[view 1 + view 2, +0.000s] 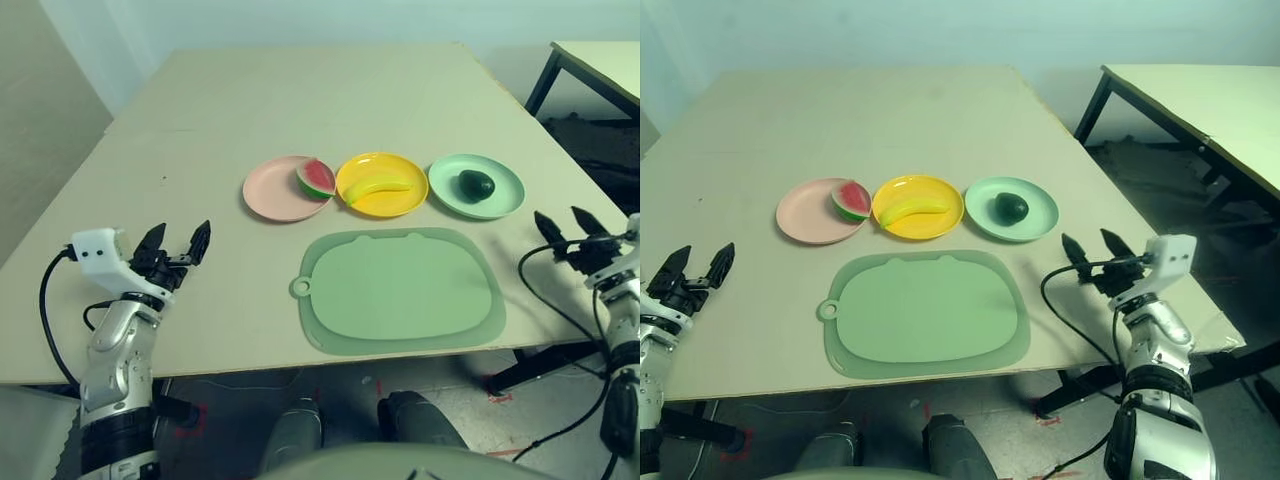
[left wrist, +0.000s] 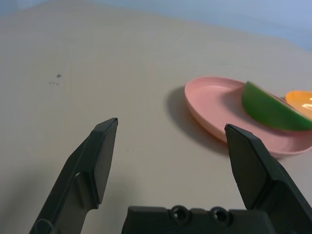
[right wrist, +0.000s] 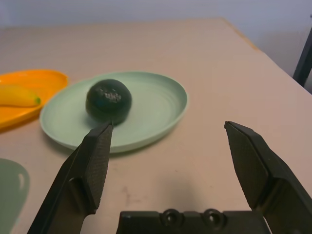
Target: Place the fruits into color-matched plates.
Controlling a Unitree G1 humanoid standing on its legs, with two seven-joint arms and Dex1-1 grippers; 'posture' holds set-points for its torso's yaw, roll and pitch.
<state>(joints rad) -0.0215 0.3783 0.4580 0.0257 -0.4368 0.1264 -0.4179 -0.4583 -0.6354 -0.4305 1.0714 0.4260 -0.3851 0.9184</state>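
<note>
- Starting at the grippers: the left gripper (image 1: 176, 241) and the right gripper (image 1: 1092, 246) are both held with the two black fingers spread wide and nothing between them. Each is positioned low over the bare table (image 1: 300, 90), well apart from the plates.
- The watermelon wedge (image 1: 316, 178) is seated on the rim of the pink plate (image 1: 275, 188), on the side next to the yellow plate (image 1: 385, 200). It is judged light and rigid. A hold across its two flat red faces is advised, since the curved green rind would likely slip.
- The banana (image 1: 377, 186) lies flat in the yellow plate. Smooth, glossy plastic is indicated; a grip across the narrow mid-section is recommended.
- The avocado (image 3: 108, 101) rests in the mint green plate (image 3: 156, 105), off centre. Its surface is dark and slightly pebbled, and its rounded form may roll; a pinch across the widest part is advised.
- All three plates are round, shallow and matte, set in a row.
- A pale-green mat (image 1: 400, 290) with rounded corners and a small loop lies flat, just in front of the plates.
- Every fruit is judged colour-matched already.
</note>
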